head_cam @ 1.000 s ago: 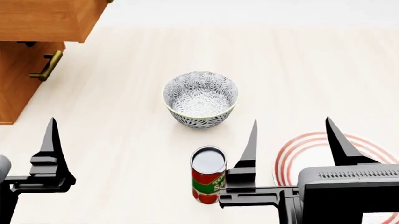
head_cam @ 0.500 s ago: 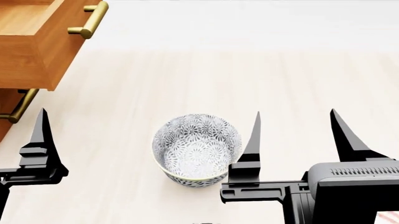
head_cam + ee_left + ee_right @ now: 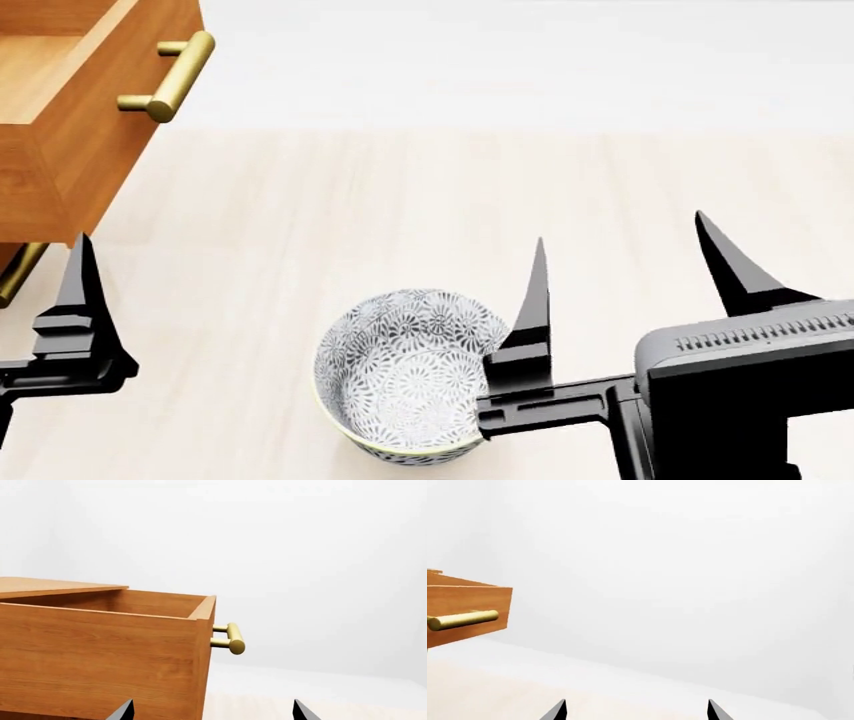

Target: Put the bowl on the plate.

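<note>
1 bowl (image 3: 400,385) – 1 drawer (image 3: 67,110) – 2 grippers, left (image 3: 83,262), right (image 3: 619,245).

head view looks steeply down; both wrist views face level, sharing the drawer (image 3: 100,650).

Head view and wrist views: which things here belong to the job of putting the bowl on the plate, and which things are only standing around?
Belong to the job:
- bowl
- right gripper, open
- left gripper, open
- the plate is not in view

Only standing around:
- wooden drawer, pulled open
- its brass handle
</note>
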You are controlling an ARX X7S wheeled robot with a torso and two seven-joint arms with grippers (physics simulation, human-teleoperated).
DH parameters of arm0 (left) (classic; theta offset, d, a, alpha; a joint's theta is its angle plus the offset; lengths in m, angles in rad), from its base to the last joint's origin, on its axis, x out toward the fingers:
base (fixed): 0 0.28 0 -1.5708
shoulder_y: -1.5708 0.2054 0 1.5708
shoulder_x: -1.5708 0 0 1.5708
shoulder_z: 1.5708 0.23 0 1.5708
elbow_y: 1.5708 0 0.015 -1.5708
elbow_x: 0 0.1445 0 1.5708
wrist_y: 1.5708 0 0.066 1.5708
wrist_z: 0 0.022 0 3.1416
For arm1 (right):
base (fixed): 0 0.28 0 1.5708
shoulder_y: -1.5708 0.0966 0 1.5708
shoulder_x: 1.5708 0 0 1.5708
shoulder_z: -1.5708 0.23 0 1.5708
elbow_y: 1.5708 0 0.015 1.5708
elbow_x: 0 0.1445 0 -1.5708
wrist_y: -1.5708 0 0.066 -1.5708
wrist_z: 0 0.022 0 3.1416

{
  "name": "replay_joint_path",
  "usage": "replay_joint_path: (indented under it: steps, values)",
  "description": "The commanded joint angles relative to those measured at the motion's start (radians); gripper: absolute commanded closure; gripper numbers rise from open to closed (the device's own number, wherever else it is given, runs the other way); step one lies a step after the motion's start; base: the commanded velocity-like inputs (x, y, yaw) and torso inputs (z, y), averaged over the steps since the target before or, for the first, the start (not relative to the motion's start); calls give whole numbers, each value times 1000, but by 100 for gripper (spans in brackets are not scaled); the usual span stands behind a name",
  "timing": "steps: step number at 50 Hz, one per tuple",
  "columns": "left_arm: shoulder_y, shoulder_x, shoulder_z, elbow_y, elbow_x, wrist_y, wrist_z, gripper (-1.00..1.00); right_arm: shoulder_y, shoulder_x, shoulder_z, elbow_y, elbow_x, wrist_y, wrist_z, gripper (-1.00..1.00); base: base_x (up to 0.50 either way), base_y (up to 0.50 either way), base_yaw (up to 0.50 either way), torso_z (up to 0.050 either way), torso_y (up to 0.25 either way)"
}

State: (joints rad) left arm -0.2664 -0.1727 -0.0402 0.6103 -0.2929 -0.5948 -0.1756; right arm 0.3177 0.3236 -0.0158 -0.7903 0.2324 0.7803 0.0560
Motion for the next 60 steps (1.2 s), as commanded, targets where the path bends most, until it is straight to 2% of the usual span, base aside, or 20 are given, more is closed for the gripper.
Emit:
replay_joint_path:
  steps: [1,5,8,9,12,15,22,36,60]
  values:
    - [15,-3,-3,-48,-3,41,3,-100,204,236,-124,5,-35,96,-157,-100,0,0,0,0,0]
    - [10,-7,-7,-74,-4,56,6,-100,362,325,-212,49,-7,152,-292,-100,0,0,0,0,0]
    - [12,-10,-10,-75,-8,59,6,-100,445,409,-360,97,-66,125,-376,-100,0,0,0,0,0]
    - [15,-11,-12,-80,-9,66,8,-100,511,423,-413,119,-61,164,-436,-100,0,0,0,0,0]
    - [16,-14,-16,-87,-13,70,9,-100,583,467,-543,160,-118,134,-512,-100,0,0,0,0,0]
    - [17,-17,-20,-92,-20,74,8,-100,677,514,-716,209,-178,97,-659,-100,0,0,0,0,0]
    - [22,-25,-21,-98,-32,85,7,-100,778,537,-935,274,-261,41,-865,-100,0,0,0,0,0]
    - [23,-40,-14,-92,-48,84,-3,-100,765,503,-1014,281,-217,30,-972,-100,0,0,0,0,0]
    - [26,-53,-3,-103,-53,97,-17,-100,731,406,-1070,573,-287,-167,-876,-100,0,0,0,0,0]
